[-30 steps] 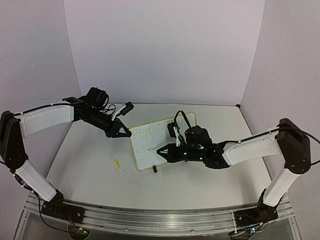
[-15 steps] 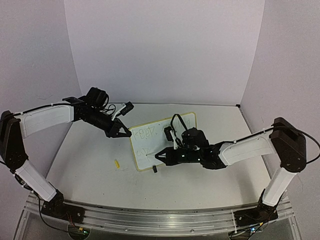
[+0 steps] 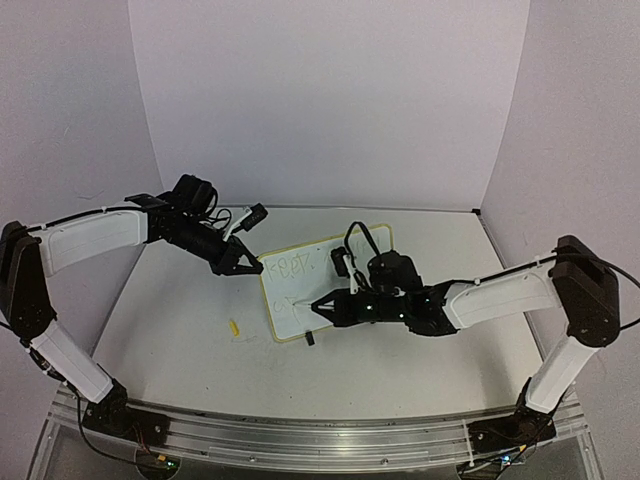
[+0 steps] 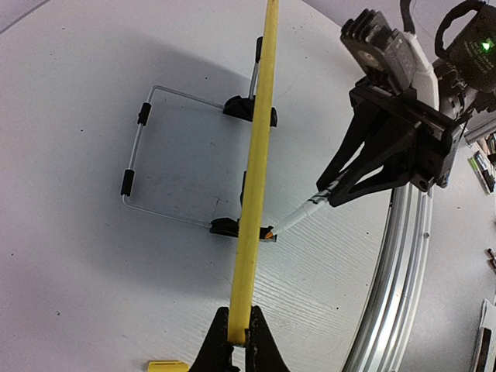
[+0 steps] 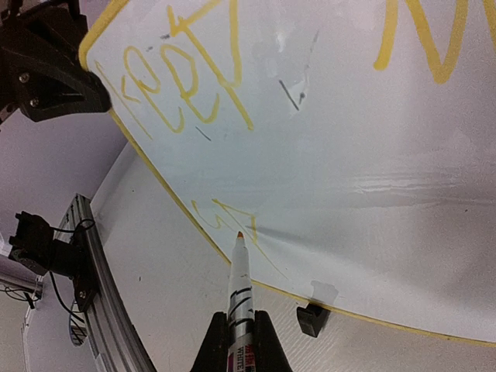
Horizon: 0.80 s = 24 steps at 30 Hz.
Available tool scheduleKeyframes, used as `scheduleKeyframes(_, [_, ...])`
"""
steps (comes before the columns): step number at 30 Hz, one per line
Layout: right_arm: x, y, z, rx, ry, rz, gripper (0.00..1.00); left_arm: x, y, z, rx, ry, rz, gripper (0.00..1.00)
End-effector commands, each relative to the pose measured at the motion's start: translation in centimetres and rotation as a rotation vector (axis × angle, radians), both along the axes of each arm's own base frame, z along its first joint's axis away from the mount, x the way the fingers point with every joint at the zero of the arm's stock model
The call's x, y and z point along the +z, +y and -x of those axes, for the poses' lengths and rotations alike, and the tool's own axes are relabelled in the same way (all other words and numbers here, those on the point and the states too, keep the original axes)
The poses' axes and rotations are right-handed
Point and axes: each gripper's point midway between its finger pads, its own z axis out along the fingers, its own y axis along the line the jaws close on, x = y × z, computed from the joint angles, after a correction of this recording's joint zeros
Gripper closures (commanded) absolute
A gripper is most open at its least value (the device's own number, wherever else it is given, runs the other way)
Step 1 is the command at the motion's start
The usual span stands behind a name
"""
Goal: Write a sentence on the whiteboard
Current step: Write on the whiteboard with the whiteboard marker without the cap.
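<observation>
The whiteboard (image 3: 325, 290) stands tilted mid-table, white with a pale yellow rim. My left gripper (image 3: 250, 267) is shut on its upper left rim; the left wrist view shows the rim edge-on (image 4: 260, 155) between my jaws (image 4: 239, 333). The sentence (image 5: 178, 93) is yellow scrawl, a first line starting "keep" and a short second line (image 5: 225, 217) at the lower left. My right gripper (image 3: 332, 305) is shut on a white marker (image 5: 239, 279). The marker's orange tip sits at the second line's strokes; I cannot tell whether it touches. The marker also shows in the left wrist view (image 4: 302, 219).
A yellow marker cap (image 3: 234, 327) lies on the table left of the board. A black clip foot (image 5: 311, 318) sits under the board's lower rim. A wire stand (image 4: 136, 147) props the board from behind. An aluminium rail (image 3: 300, 435) runs along the near edge.
My right gripper dipped toward the board's lower left with the marker, then came back slightly up and right. The left arm and the board have not moved.
</observation>
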Motion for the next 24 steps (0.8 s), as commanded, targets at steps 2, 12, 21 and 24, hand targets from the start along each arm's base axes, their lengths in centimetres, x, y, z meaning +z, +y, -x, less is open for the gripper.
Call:
scheduleKeyframes(2, [3.8, -0.8, 0.6, 0.024, -0.068, -0.062, 1.0, -1.1, 0.2, 0.0, -0.007, -0.024, -0.067, 1.0])
scheduleKeyframes(12, [4.4, -2.0, 1.0, 0.124, -0.067, -0.088, 1.0, -1.0, 0.1, 0.2, -0.008, -0.029, -0.069, 1.0])
scheduleKeyframes(21, [4.5, -1.6, 0.1, 0.169, -0.072, -0.099, 1.0, -1.3, 0.0, 0.3, -0.012, -0.026, -0.078, 1.0])
scheduleKeyframes(24, [4.3, -1.2, -0.2, 0.172, -0.068, -0.095, 1.0, -1.3, 0.0, 0.4, -0.014, -0.026, -0.079, 1.0])
